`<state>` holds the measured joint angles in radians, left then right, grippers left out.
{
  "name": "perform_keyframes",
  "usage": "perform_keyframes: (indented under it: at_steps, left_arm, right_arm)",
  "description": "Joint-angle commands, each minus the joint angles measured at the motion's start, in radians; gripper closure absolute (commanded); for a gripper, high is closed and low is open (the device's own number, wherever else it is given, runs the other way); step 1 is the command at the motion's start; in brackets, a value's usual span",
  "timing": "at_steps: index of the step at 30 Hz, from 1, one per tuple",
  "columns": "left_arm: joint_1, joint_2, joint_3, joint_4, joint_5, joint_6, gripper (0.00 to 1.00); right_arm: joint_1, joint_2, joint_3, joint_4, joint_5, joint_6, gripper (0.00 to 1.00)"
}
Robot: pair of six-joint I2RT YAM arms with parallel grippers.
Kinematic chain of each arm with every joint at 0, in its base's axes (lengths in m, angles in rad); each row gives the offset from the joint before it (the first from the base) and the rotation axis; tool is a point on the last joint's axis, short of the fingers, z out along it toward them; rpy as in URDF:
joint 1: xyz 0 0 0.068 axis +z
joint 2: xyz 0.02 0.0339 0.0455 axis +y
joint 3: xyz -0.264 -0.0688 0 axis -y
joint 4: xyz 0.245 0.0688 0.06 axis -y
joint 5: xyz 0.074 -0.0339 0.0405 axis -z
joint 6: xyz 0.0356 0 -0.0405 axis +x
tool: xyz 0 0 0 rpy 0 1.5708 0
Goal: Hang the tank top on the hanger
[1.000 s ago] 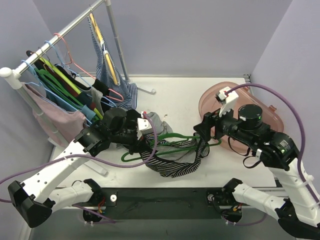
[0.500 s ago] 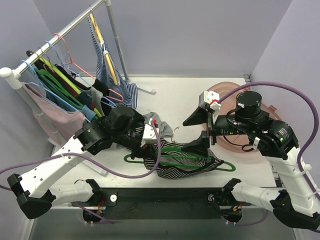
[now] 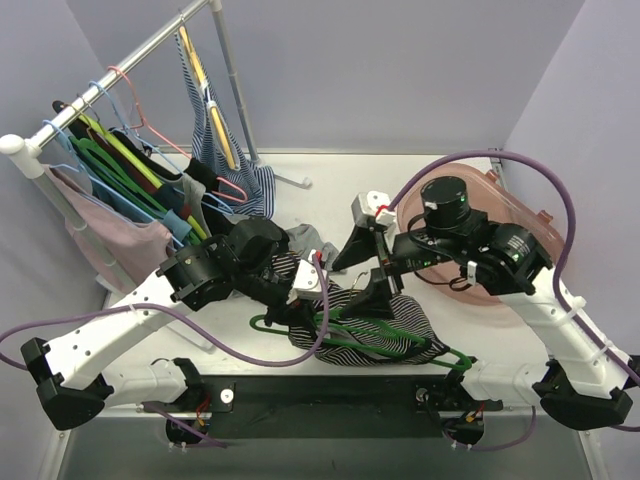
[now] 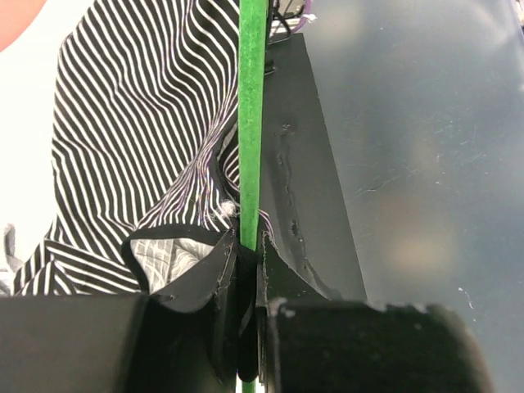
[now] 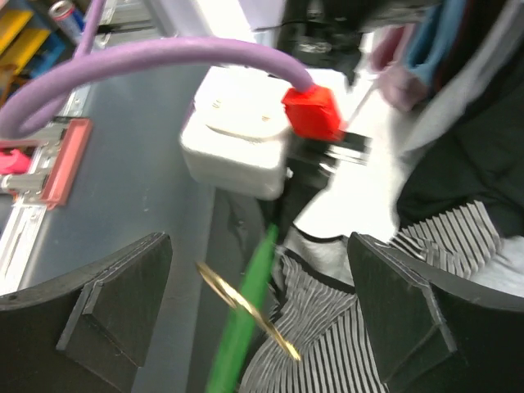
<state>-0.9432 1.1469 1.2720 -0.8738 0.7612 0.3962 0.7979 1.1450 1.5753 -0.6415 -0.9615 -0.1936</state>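
While left jaws clamp hanger (image 4: 250,123), tank top (image 4: 131,123) touches it.

The tank top (image 3: 390,338) (fine black-and-white stripes, dark edging) is bunched in a limp heap and threaded by the hanger (image 3: 453,356). The slim green hanger is laid nearly flat, its right end protruding from the cloth.

Left gripper (image 3: 302,288) and right gripper (image 3: 365,272) crowd the middle, close above the top (image 3: 385,340) and hanger (image 3: 450,355). The rack (image 3: 120,70) blocks the left, the basin (image 3: 412,215) the right. Behind, between them, a grey cloth lies on the table (image 3: 340,185).
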Motion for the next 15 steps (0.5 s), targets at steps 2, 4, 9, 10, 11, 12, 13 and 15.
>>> perform_keyframes:
  at_steps: [2,4,9,10,11,12,13,15]
  left_arm:
    - [-0.005,-0.021,0.061,0.048,-0.040,-0.016,1.00]
    - [-0.002,-0.033,0.052,0.068,-0.072,-0.028,1.00]
    - [0.004,-0.070,0.029,0.101,-0.126,-0.088,1.00]
    - [0.003,-0.073,0.024,0.110,-0.138,-0.100,1.00]
    - [0.004,-0.075,0.023,0.113,-0.167,-0.134,1.00]
    - [0.004,-0.076,0.023,0.117,-0.180,-0.151,1.00]
    - [0.004,-0.078,0.021,0.127,-0.192,-0.170,1.00]
    - [0.004,-0.078,0.020,0.140,-0.206,-0.229,1.00]
  right_arm:
    - [0.084,-0.002,0.012,0.060,0.082,0.037,0.36]
    - [0.084,-0.021,-0.004,0.051,0.145,0.052,0.86]
    - [0.109,-0.079,-0.028,0.046,0.314,0.083,1.00]
    - [0.115,-0.080,-0.024,0.040,0.346,0.088,1.00]
    - [0.136,-0.080,-0.017,0.019,0.448,0.092,1.00]
    - [0.148,-0.073,-0.006,0.007,0.510,0.103,1.00]
    - [0.158,-0.065,0.015,-0.006,0.562,0.115,1.00]
    - [0.175,-0.047,0.025,-0.029,0.666,0.150,0.97]
